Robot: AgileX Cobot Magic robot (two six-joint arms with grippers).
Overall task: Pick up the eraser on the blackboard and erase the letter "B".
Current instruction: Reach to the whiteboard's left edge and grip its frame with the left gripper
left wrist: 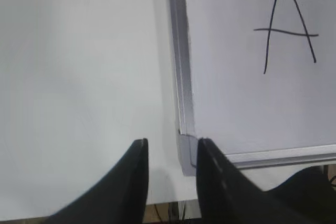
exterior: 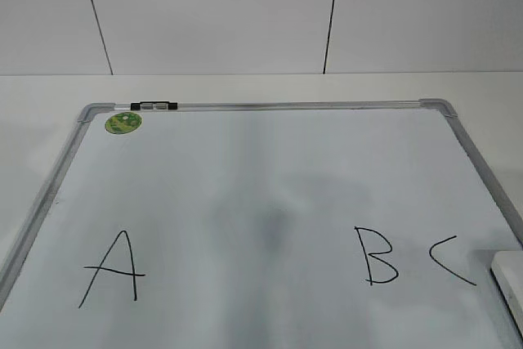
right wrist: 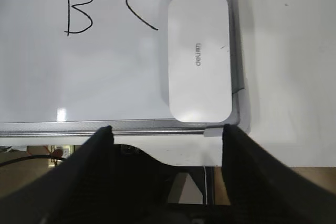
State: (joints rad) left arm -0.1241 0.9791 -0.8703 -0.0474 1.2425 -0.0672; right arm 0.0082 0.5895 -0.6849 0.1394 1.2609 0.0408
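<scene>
The blackboard (exterior: pixel 270 194) is a white dry-erase board with a silver frame, lying flat on the table. The black letter "B" (exterior: pixel 377 256) is drawn at its lower right, between an "A" (exterior: pixel 114 269) and a "C" (exterior: pixel 451 261). The white eraser (exterior: pixel 511 279) lies on the board's near right corner, right of the "C". In the right wrist view the eraser (right wrist: pixel 199 57) lies ahead of my open, empty right gripper (right wrist: pixel 167 129), with the "B" (right wrist: pixel 77 6) to its upper left. My left gripper (left wrist: pixel 172 142) is open and empty over the board's near left corner (left wrist: pixel 187 153).
A black-and-clear marker (exterior: pixel 154 105) rests on the board's far frame beside a round green sticker (exterior: pixel 123 123). The white table (exterior: pixel 482 91) surrounds the board. The table's front edge shows just behind both grippers in the wrist views.
</scene>
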